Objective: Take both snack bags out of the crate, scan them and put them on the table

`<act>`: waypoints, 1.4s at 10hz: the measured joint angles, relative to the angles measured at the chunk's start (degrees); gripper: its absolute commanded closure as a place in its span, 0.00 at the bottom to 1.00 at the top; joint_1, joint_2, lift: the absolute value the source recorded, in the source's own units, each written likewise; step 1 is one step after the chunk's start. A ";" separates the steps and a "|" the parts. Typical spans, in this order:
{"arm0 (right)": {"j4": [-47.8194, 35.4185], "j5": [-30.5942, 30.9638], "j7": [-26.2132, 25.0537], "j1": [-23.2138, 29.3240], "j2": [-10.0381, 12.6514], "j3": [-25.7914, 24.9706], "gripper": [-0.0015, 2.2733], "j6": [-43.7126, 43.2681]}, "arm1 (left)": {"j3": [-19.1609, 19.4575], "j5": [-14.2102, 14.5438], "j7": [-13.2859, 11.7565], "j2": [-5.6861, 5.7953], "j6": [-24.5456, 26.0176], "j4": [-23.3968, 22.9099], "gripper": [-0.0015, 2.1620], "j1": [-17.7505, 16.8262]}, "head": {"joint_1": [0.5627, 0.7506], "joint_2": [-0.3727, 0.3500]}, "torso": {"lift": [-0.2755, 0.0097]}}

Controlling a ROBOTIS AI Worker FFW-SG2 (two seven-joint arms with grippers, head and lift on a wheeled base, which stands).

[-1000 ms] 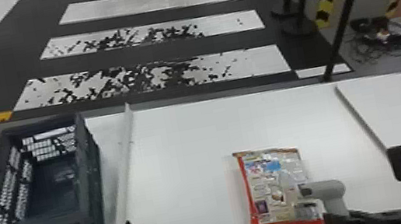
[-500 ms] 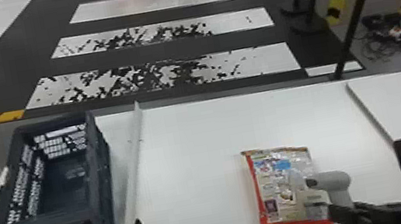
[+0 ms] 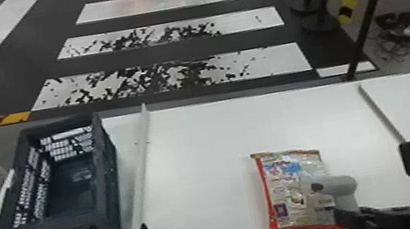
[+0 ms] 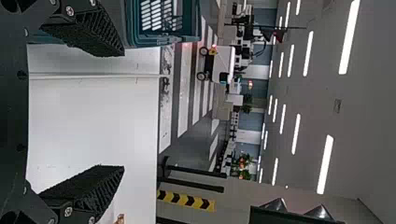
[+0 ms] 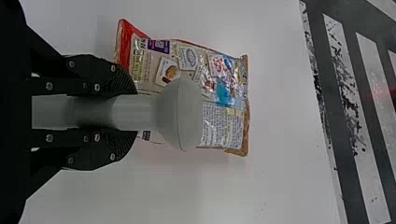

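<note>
Grey is the barcode scanner (image 5: 184, 114), its handle pressed between the fingers of the right hand (image 5: 126, 113). The left hand (image 4: 120, 111) is wide open and holds nothing. Beneath the scanner, the snack bag (image 3: 287, 174) lies flat on the desk (image 3: 201, 145); it seems light, soft, slippery, better pinched at its edge. Beyond stands the crate (image 3: 109, 205).

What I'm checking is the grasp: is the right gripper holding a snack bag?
No, the right gripper is closed on the grey scanner, while the snack bag lies on the table.
</note>
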 measured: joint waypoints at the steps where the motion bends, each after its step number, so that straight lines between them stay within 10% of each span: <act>1: 0.16 -0.01 -0.04 -0.13 0.00 -0.19 0.99 -0.08 | 0.00 -0.03 0.00 -0.06 0.09 0.00 0.07 -0.02 | 0.70 0.54 | 0.64; 14: 20.34 2.29 -1.62 -7.70 -8.67 -7.44 0.99 -14.81 | 0.27 -0.08 0.00 -0.33 0.12 0.10 0.07 0.22 | 0.70 0.22 | 0.64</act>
